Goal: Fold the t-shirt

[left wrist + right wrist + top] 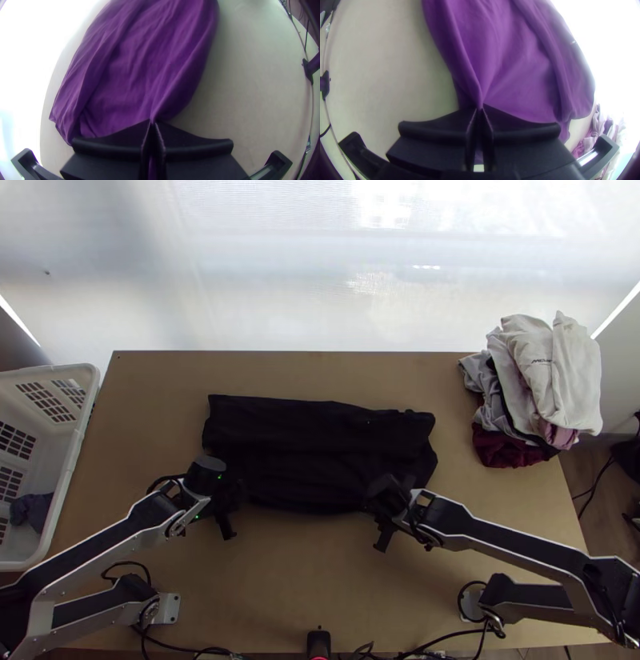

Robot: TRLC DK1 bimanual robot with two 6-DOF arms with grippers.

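- The black t-shirt (320,428) lies folded near the middle of the table (320,580), its long axis running left to right, with the right end of its far edge slanting slightly nearer. Which way the collar points, I cannot tell.
- Its far edge is fairly straight; the right end is uneven, with a small notch, and a lengthwise ridge separates a smoother far band from the creased near part.
- The left gripper (234,498) is closed on the cloth by the near edge, towards the left end; its wrist view shows creases gathering at the fingertips.
- The right gripper (376,508) is closed on the near edge too, towards the right end, pinching the fabric into a point with folds fanning out.
- Nearer than the shirt, a broad stretch of tabletop runs between the two arms; beyond it, a narrower strip reaches the table's far edge.
- At the left, tabletop separates the shirt from the white laundry basket (68,468), which stands along the table's left side with a dark cloth (32,510) inside.
- At the right, a smaller gap separates it from the clothes pile (536,380) at the far right corner, pale garments above a dark red one (508,450).
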